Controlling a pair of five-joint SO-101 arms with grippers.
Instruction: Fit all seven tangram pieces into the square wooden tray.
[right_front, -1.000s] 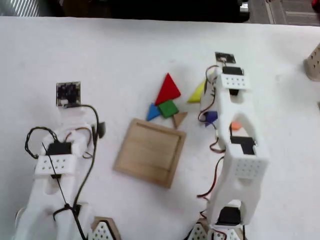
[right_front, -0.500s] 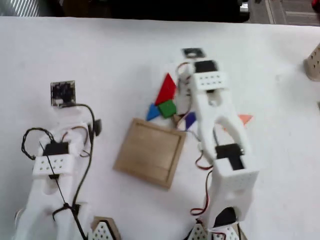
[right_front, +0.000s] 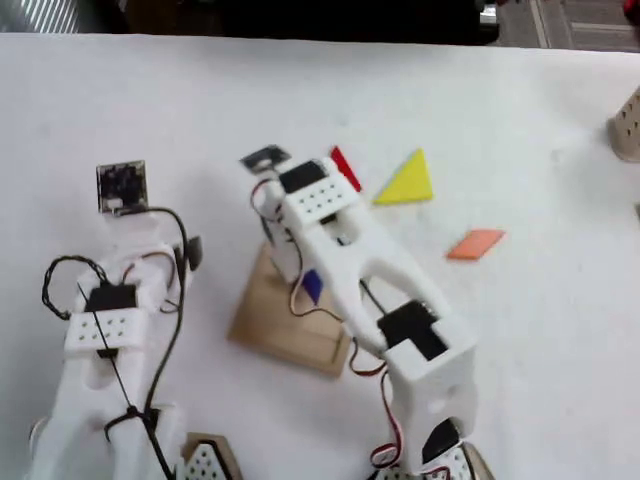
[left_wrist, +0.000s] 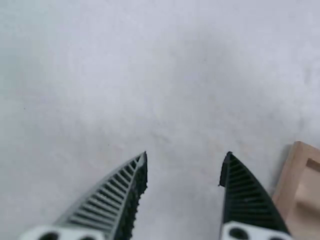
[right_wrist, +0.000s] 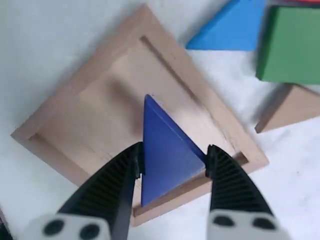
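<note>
My right gripper (right_wrist: 173, 152) is shut on a dark blue triangle (right_wrist: 161, 140), held tilted just above the recess of the square wooden tray (right_wrist: 95, 110). From above, the right arm (right_front: 345, 250) lies across the tray (right_front: 262, 318), and the blue triangle (right_front: 311, 287) peeks out beneath it. Beyond the tray lie a light blue triangle (right_wrist: 232, 27), a green square (right_wrist: 292, 45) and a brown triangle (right_wrist: 290, 110). My left gripper (left_wrist: 186, 157) is open over bare table, with a tray corner (left_wrist: 300, 185) beside it.
A red triangle (right_front: 345, 168), a yellow triangle (right_front: 407, 180) and an orange parallelogram (right_front: 475, 243) lie on the white table right of the tray. The left arm (right_front: 105, 325) stands left of the tray. A pale object (right_front: 627, 125) sits at the right edge.
The right arm has swung left with the dark blue triangle, from beside the loose pieces to over the tray. The yellow and orange pieces are now uncovered. The left arm barely moved.
</note>
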